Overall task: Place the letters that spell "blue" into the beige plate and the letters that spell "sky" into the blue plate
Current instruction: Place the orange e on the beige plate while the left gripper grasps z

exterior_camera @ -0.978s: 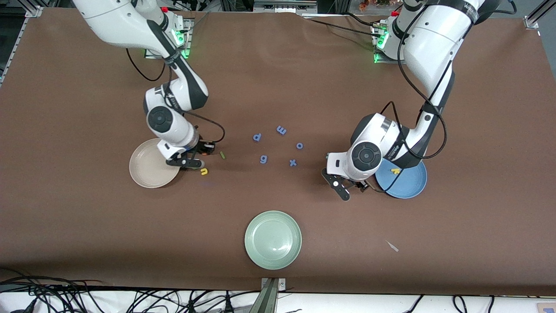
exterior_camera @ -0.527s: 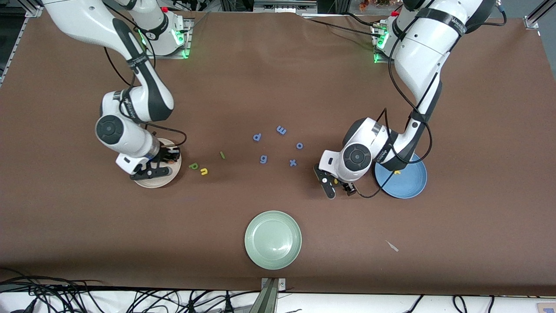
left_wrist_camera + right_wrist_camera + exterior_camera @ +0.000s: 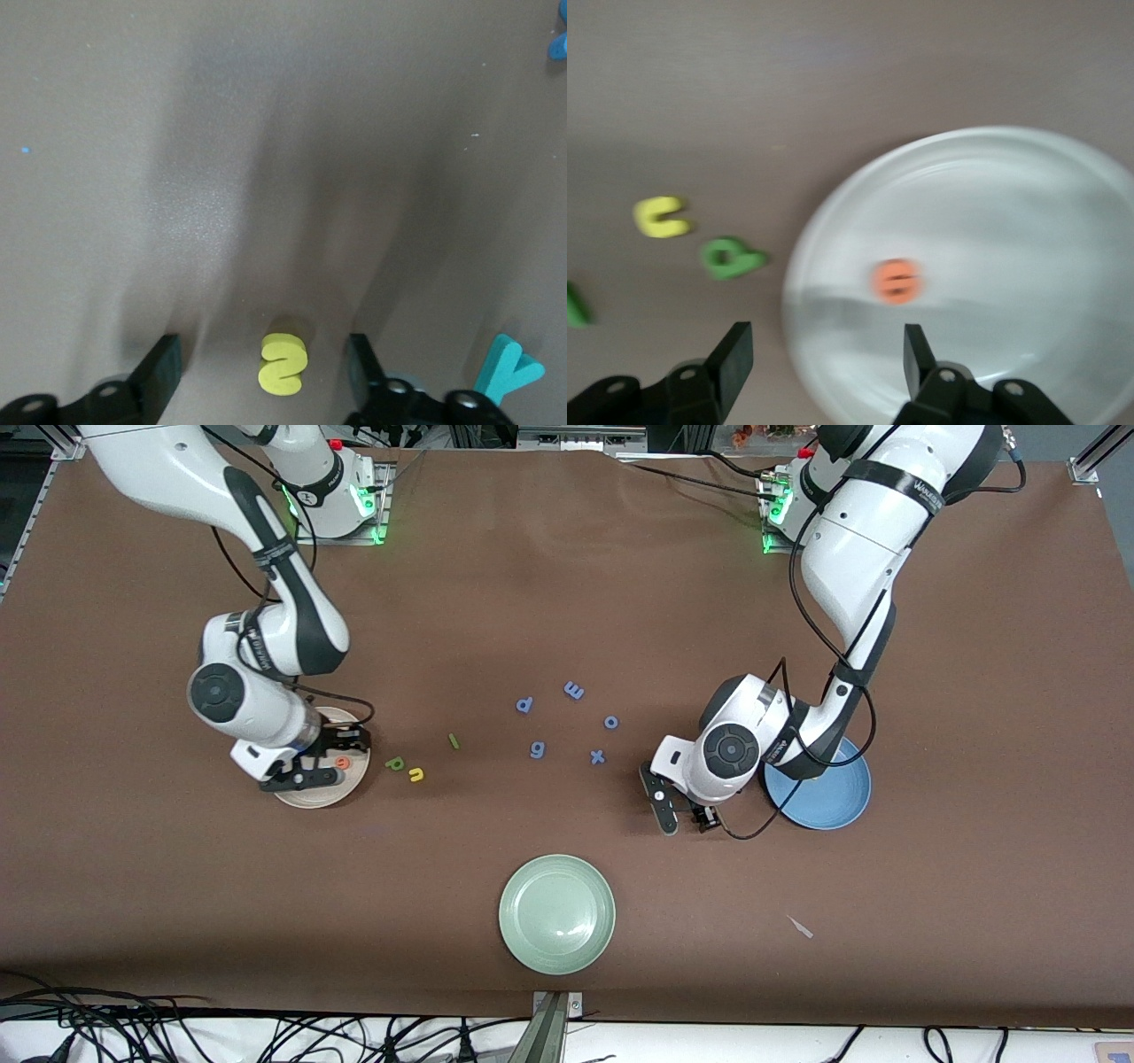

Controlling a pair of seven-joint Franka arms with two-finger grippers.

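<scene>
Orange e [image 3: 342, 762] lies in the beige plate [image 3: 306, 795], the only letter of "blue" placed so far; in the right wrist view it sits near the plate's middle. The right gripper [image 3: 310, 772] hovers over that plate with its jaws spread wide and empty. On the table just beside the plate, toward the left arm's end, wait the green b [image 3: 394, 763] and the yellow u [image 3: 416, 775], touching or nearly so, with the thin green l [image 3: 454, 740] a little farther from the camera.

For "sky", the left gripper [image 3: 684, 815] hangs low over the table near the blue plate [image 3: 833, 802], jaws open and straddling the yellow s [image 3: 283, 363], not yet gripping it. The teal y [image 3: 508, 369] lies just beside it. No letter shows on the visible part of the blue plate, and the arm hides the rest; the k is not in view.

The periwinkle letters [image 3: 567, 722] sit between the arms, and the pale green plate [image 3: 556, 913] holds nothing.
</scene>
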